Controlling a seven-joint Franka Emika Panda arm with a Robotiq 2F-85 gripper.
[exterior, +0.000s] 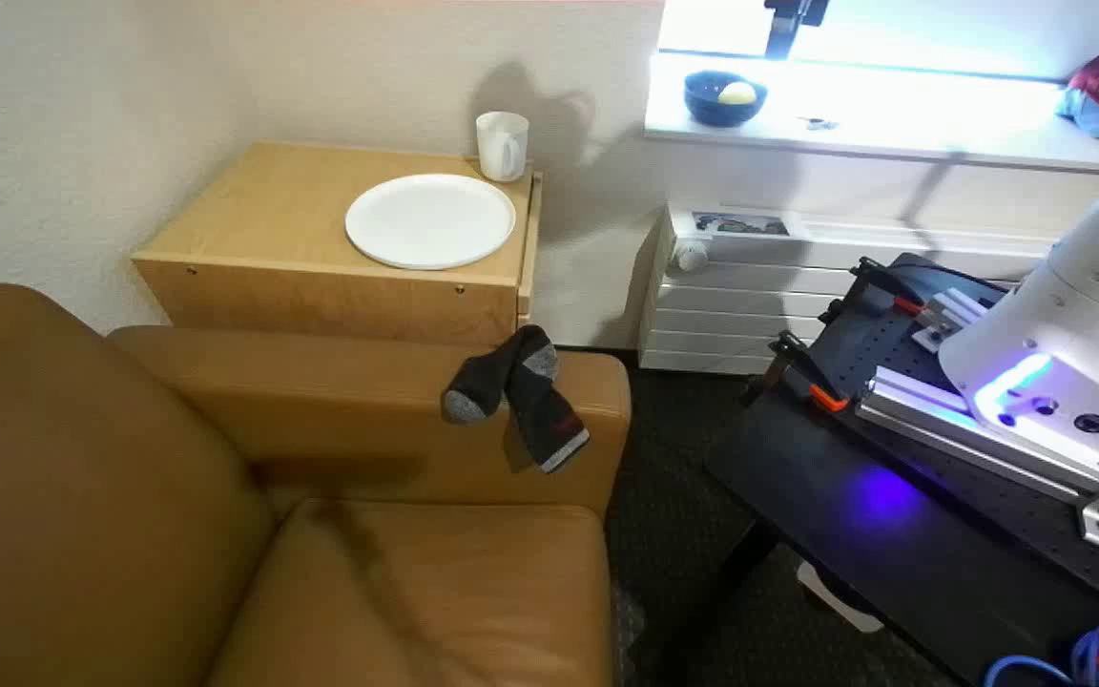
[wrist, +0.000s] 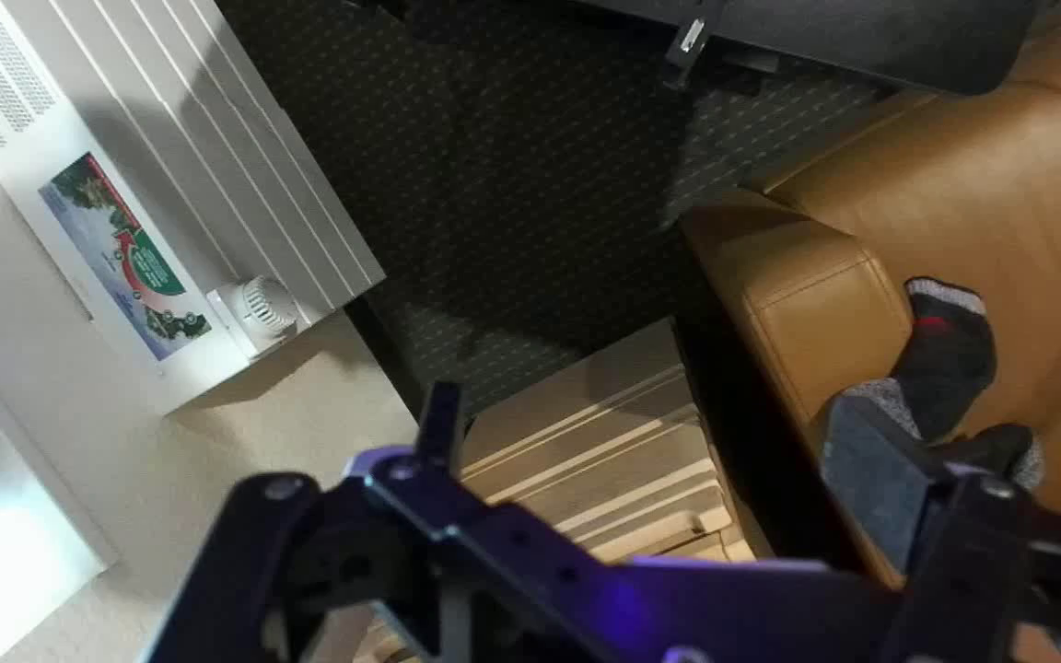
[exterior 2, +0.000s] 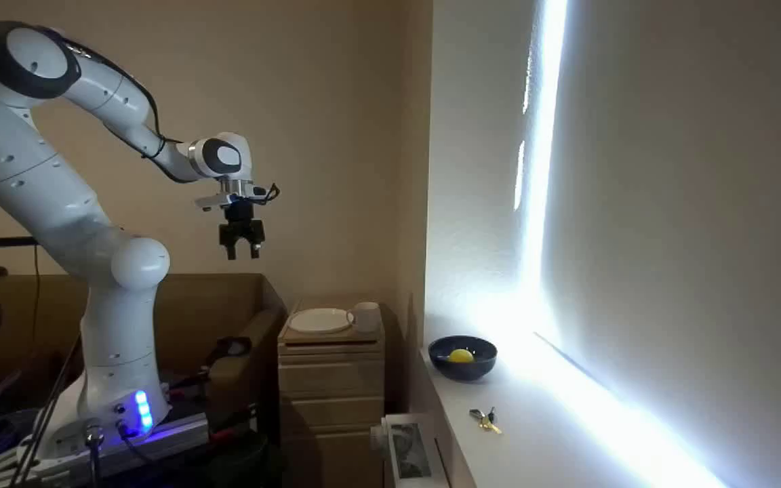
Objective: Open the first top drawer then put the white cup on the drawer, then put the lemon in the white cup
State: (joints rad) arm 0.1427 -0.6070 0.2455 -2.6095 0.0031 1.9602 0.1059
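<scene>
One white cup (exterior: pixel 500 145) is standing on the worktop (exterior: pixel 292 202) beside a plate (exterior: pixel 430 221), well below the end effector (exterior 2: pixel 243 254), whose jaws are hanging spread apart.

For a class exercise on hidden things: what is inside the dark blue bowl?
In both exterior views, a yellow lemon lies in the dark blue bowl. The bowl's floor beneath the lemon is covered, so whether anything else lies there cannot be told.
</scene>
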